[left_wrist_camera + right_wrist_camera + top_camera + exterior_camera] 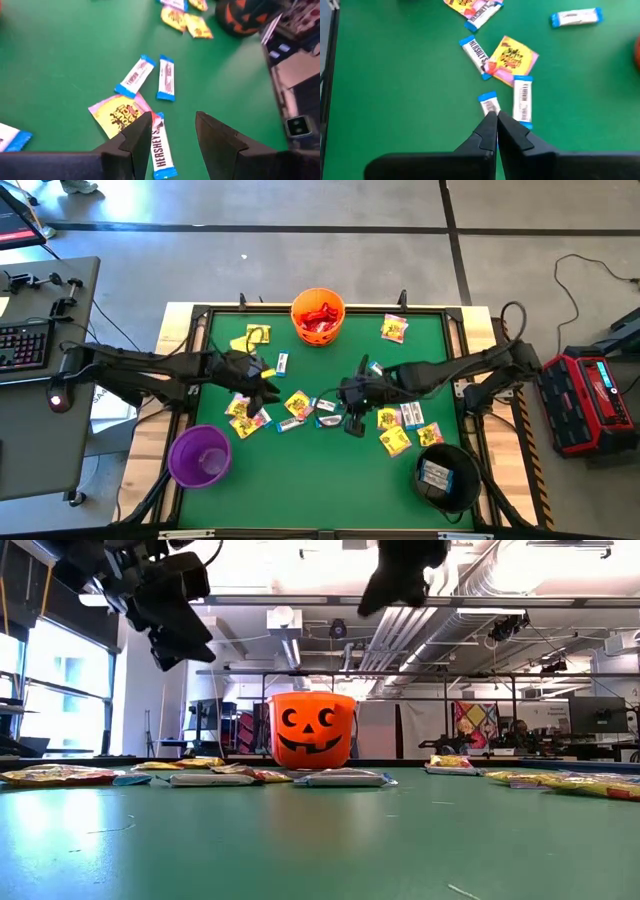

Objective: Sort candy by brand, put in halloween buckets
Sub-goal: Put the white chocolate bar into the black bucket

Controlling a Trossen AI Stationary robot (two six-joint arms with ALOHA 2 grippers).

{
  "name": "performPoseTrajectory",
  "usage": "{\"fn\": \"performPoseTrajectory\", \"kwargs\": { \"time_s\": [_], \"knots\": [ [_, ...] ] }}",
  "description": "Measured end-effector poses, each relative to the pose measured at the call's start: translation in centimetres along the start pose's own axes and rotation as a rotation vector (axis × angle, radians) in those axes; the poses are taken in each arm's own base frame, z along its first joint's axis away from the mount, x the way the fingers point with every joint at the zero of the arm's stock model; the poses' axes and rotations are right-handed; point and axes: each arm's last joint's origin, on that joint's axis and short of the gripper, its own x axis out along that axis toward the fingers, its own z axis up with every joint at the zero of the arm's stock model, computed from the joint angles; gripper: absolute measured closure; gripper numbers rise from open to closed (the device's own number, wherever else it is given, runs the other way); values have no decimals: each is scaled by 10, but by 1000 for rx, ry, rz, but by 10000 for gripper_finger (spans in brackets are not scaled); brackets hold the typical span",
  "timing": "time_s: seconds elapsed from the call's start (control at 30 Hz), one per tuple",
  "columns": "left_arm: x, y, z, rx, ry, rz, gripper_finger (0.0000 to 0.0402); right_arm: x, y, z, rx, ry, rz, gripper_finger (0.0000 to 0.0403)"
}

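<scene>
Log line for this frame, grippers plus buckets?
left gripper: open above white-blue packet | right gripper: shut, empty | orange bucket: red candy | black bucket: white-blue candy

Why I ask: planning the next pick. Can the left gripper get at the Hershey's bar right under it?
Probably yes. The left gripper hangs open above the Hershey's bar, with only a corner of a yellow packet lying over one end of the bar.

You've got a matt green table point(320, 470) top with a pale wood-look rim, glossy plastic-film candy point(512, 56) wrappers, smooth shiny plastic buckets — orange point(313, 729), purple point(200, 455), black point(447, 476) — and matt black hard-plastic-looking fingers point(135, 145) on the left tool point(174, 137).
</scene>
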Motion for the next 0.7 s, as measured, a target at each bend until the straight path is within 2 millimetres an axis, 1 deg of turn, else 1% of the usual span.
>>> {"fn": "performPoseTrajectory", "kwargs": {
  "time_s": [0.1, 0.23, 0.33, 0.43, 0.6, 0.7],
  "knots": [
    [15, -4, -5, 21, 36, 23, 257, 17, 3, -17, 61, -18, 17, 403],
    [36, -6, -11, 71, 46, 99, 256, 28, 9, -33, 129, -32, 18, 403],
    [50, -6, -12, 120, 59, 150, 252, 28, 16, -37, 153, -39, 10, 403],
    [63, -6, -8, 178, 88, 169, 241, 25, 23, -37, 147, -52, 13, 403],
    [84, -3, 0, 245, 113, 183, 210, 24, 26, -39, 157, -32, 31, 403],
    [96, 0, 4, 255, 130, 197, 189, 24, 27, -40, 157, 3, 98, 403]
  ]
}}
